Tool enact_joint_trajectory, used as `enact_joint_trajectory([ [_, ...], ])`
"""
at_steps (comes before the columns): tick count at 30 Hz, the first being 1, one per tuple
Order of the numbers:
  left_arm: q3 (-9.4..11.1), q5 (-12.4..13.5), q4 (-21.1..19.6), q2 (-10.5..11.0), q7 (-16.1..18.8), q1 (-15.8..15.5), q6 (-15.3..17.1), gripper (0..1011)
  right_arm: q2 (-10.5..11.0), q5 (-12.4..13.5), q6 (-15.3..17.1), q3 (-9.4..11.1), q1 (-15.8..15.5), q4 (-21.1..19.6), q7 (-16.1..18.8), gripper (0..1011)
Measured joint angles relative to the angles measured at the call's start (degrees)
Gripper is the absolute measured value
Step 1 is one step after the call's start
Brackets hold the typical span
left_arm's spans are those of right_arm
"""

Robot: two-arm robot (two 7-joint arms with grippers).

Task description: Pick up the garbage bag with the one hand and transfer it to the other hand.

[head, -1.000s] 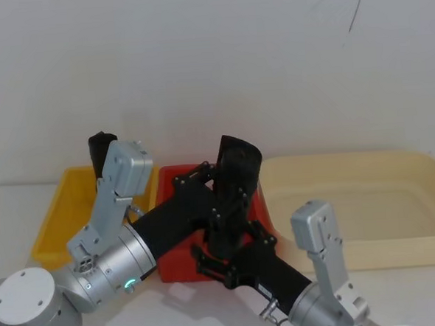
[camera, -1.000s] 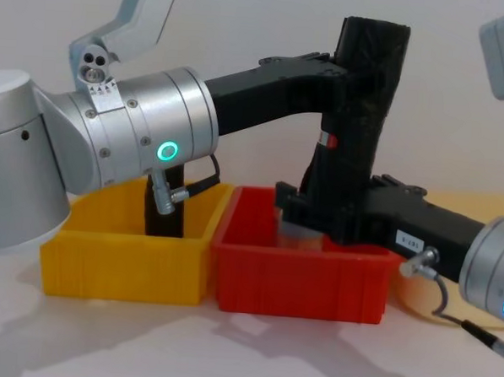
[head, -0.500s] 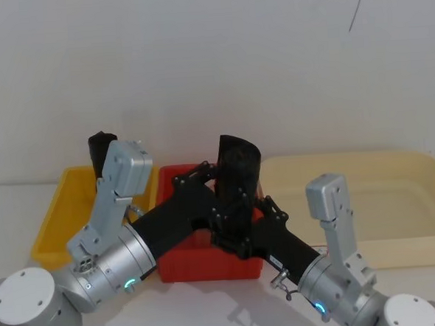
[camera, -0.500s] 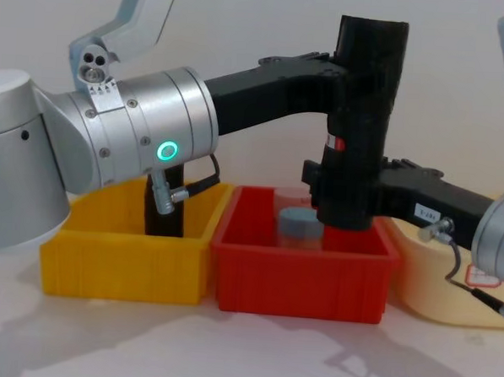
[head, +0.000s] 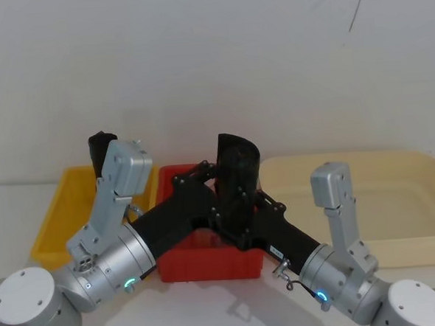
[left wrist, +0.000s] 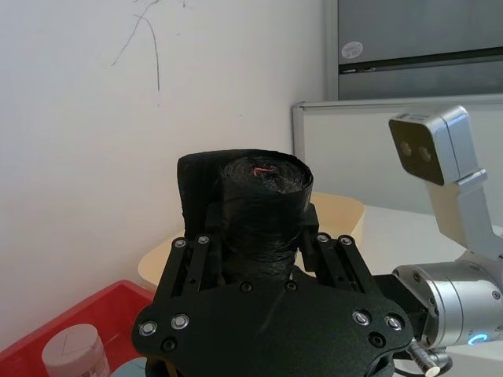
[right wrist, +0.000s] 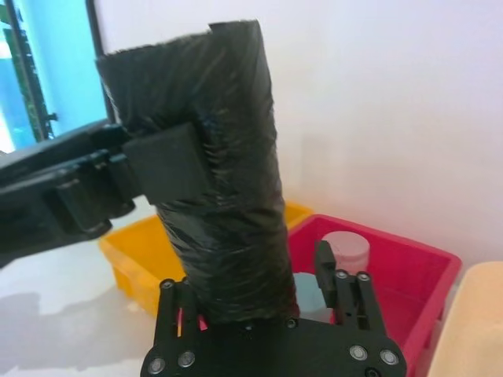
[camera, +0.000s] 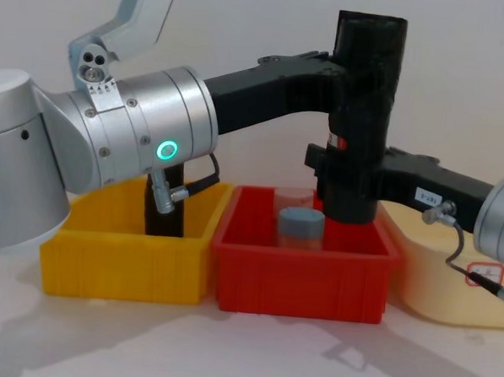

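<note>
Two pincers meet on the garbage bag [camera: 361, 118], which is upright above the red bin [camera: 302, 280]. The left pincer [left wrist: 259, 233] clamps its upper part. The right pincer [right wrist: 250, 283] brackets its lower part, one finger standing clear. A grey-lidded jar [camera: 300, 226] sits in the red bin, and a black roll [camera: 164, 207], mostly hidden behind the left arm, stands in the yellow bin [camera: 121, 266].

The left gripper [left wrist: 263, 236] clasps the upright garbage bag [left wrist: 258, 196]; red bin [left wrist: 31, 353] below.
</note>
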Motion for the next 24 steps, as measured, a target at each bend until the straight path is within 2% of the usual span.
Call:
enact_joint_trajectory([
  [9, 0.01, -0.01, 0.0, -0.02, -0.01, 0.0, 0.0, 524, 0.65, 1.68, 0.25, -0.39, 0.35, -0.49, 2.06, 529],
  [13, 0.01, -0.03, -0.01, -0.07, -0.02, -0.01, -0.01, 523, 1.0, 2.15, 0.44, -0.49, 0.35, -0.94, 2.41, 490],
  [22, 0.0, -0.04, 0.0, -0.05, -0.03, 0.0, -0.01, 524, 1.78, 2.84, 0.62, -0.69, 0.03, -2.23, 2.68, 490],
  [24, 0.02, 0.0, 0.03, -0.01, -0.04, 0.02, 0.07, 586, 1.91, 2.95, 0.61, -0.73, -0.05, -2.53, 2.63, 489],
])
